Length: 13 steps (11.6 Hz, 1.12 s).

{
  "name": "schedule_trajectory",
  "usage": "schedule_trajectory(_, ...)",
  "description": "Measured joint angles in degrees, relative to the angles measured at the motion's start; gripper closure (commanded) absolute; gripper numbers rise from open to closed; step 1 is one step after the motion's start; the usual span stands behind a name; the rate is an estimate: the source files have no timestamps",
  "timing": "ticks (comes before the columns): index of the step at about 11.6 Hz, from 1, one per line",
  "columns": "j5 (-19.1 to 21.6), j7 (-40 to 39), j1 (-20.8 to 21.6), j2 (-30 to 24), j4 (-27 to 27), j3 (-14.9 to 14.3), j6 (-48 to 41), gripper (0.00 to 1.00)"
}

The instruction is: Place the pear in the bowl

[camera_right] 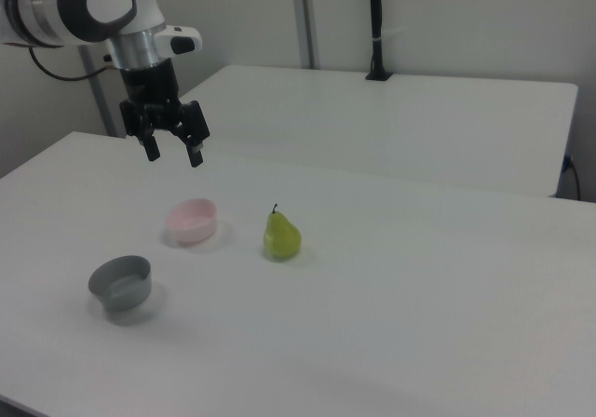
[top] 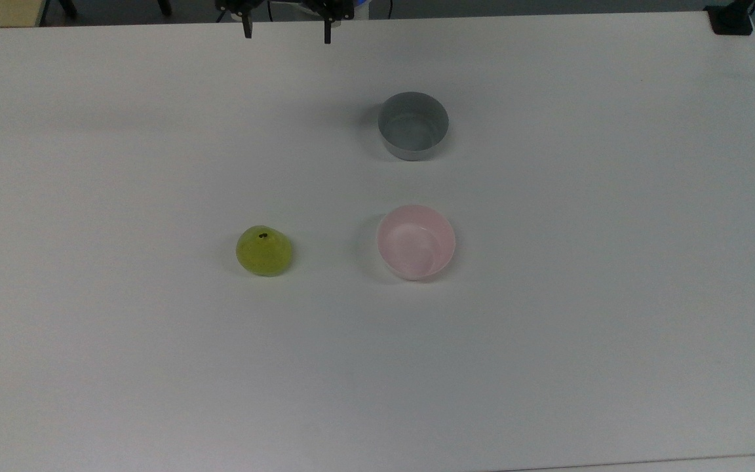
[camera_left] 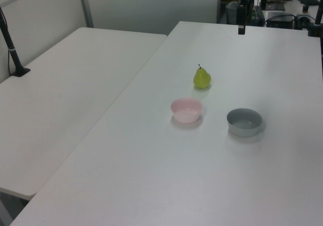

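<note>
While the claw (camera_right: 173, 150) hangs wide open and empty, well above the worktop (top: 548, 367), the pear (camera_right: 281, 235) stands upright beside the pink bowl (camera_right: 193, 221). I'd worry its tapered sides slip free, or it lands in the grey bowl (camera_right: 121, 282).

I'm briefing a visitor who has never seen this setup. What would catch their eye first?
Probably the yellow-green pear, standing upright, stem up, on the white table. Just to the right view's left sits the pale pink bowl, with a grey bowl nearer the camera. The arm's open tool hangs above the table, holding nothing.
</note>
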Motion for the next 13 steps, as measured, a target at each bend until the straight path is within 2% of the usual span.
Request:
schedule_trajectory(10, 0.0, -0.47, -0.01, 0.08, 0.0, -0.01, 0.58, 0.0)
schedule_trajectory(13, 0.0, -0.48, -0.7, 1.28, -0.1, -0.28, 4.9, 0.0)
